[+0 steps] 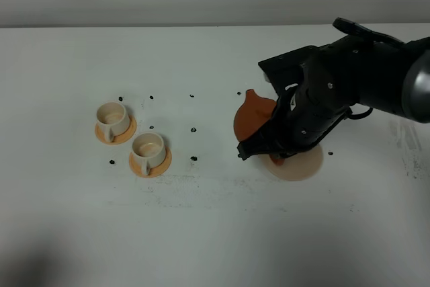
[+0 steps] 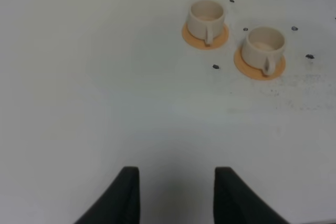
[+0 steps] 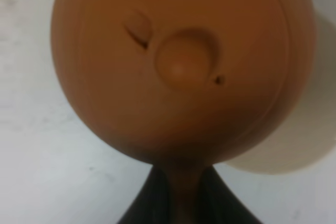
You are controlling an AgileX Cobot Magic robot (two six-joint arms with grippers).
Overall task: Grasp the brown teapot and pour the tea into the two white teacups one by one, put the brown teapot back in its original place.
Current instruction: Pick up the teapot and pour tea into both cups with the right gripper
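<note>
The brown teapot (image 1: 253, 116) sits under my right arm, shifted over the left rim of the pale beige dish (image 1: 300, 166). In the right wrist view the teapot (image 3: 178, 66) fills the frame, lid knob up. My right gripper (image 3: 181, 195) is shut on its loop handle; in the high view the gripper (image 1: 272, 152) hides much of the teapot. The two white teacups (image 1: 113, 117) (image 1: 148, 146) stand on orange saucers at the left and look pale inside. They also show in the left wrist view (image 2: 206, 17) (image 2: 265, 45). My left gripper (image 2: 176, 195) is open and empty, well short of the cups. No tea shows.
Small black marks (image 1: 193, 158) dot the white table between the cups and the teapot. The beige dish (image 3: 294, 145) shows beyond the teapot in the right wrist view. The table's far edge (image 1: 168, 27) meets a grey wall.
</note>
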